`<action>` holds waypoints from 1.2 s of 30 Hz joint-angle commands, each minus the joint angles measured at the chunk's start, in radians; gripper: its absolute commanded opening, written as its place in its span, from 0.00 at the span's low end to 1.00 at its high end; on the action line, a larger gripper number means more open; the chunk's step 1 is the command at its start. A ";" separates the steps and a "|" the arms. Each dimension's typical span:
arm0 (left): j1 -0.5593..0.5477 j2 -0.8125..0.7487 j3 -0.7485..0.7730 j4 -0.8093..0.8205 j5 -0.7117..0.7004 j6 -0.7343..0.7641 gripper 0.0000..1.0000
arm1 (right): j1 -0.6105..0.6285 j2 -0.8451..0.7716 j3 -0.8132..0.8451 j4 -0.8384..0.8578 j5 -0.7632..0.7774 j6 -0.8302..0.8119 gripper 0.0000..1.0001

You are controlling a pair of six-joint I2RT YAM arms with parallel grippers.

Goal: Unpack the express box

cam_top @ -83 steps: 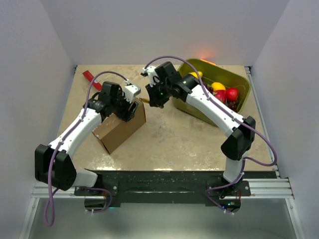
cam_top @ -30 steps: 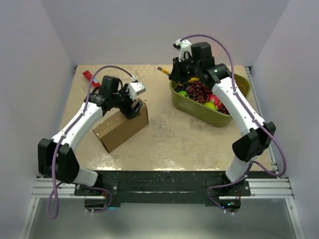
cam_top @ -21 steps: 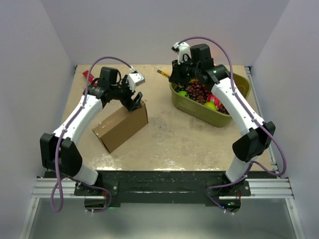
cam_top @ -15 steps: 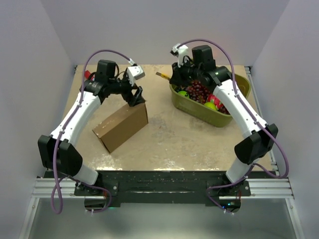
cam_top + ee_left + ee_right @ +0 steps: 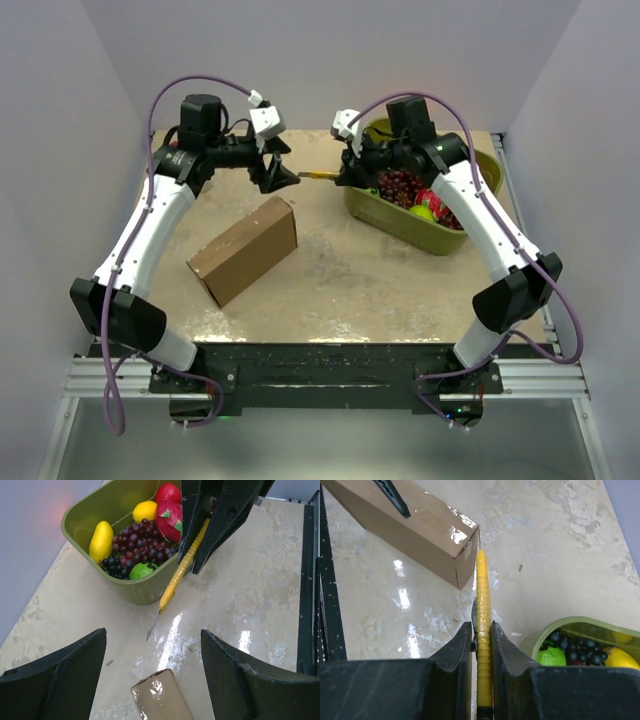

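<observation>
Brown cardboard, the express box (image 5: 243,250) lies shut on the table (image 5: 350,280), left of centre, and nothing touches it now. A second ago my left jaws were pressing down on its far end. They have since lifted clear and swung toward the back of the table, where they stand wide apart and empty. My right jaws, clamped on the yellow-handled cutter (image 5: 482,605), have risen over the edge of the green tub (image 5: 400,225), so the blade now points at the left jaws. I read that as a handover or a regrip, so the cutting waits and nothing steadies the box.

I cannot tell whether the glossy tape (image 5: 445,520) on the lid has been slit. The left wrist view catches only one corner of the box, and from above the blade is too thin to make out.
</observation>
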 commanded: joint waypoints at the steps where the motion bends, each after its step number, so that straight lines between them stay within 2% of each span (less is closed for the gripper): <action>1: 0.000 0.042 0.034 0.029 0.114 0.004 0.79 | 0.003 -0.005 0.077 -0.030 -0.072 -0.058 0.00; 6: -0.037 0.076 0.052 0.069 0.131 -0.007 0.74 | 0.014 0.021 0.153 -0.081 -0.095 -0.047 0.00; 13: -0.060 0.122 0.100 0.080 0.167 -0.018 0.67 | 0.047 0.027 0.175 -0.101 -0.066 -0.044 0.00; 16: -0.061 0.128 0.106 0.077 0.180 -0.019 0.60 | 0.054 0.025 0.175 -0.104 -0.054 -0.041 0.00; 25: -0.061 0.154 0.134 -0.049 0.223 0.074 0.31 | 0.057 0.031 0.184 -0.085 -0.045 -0.016 0.00; 27: -0.065 0.168 0.147 -0.073 0.252 0.082 0.19 | 0.057 0.033 0.180 -0.079 -0.043 -0.010 0.00; 29: -0.075 0.177 0.147 -0.093 0.282 0.082 0.02 | 0.058 0.034 0.172 -0.067 -0.045 0.001 0.00; 33: -0.089 0.165 0.085 -0.050 0.331 0.021 0.00 | 0.048 0.031 0.141 -0.013 -0.026 0.083 0.01; 34: -0.089 0.162 0.069 -0.033 0.340 0.002 0.00 | 0.028 0.027 0.135 0.003 -0.032 0.150 0.31; 35: -0.088 0.156 0.042 -0.015 0.354 -0.004 0.00 | 0.008 0.018 0.124 0.055 -0.058 0.195 0.49; 36: -0.086 0.148 0.028 -0.004 0.364 -0.022 0.00 | -0.023 -0.016 0.070 0.098 -0.177 0.242 0.60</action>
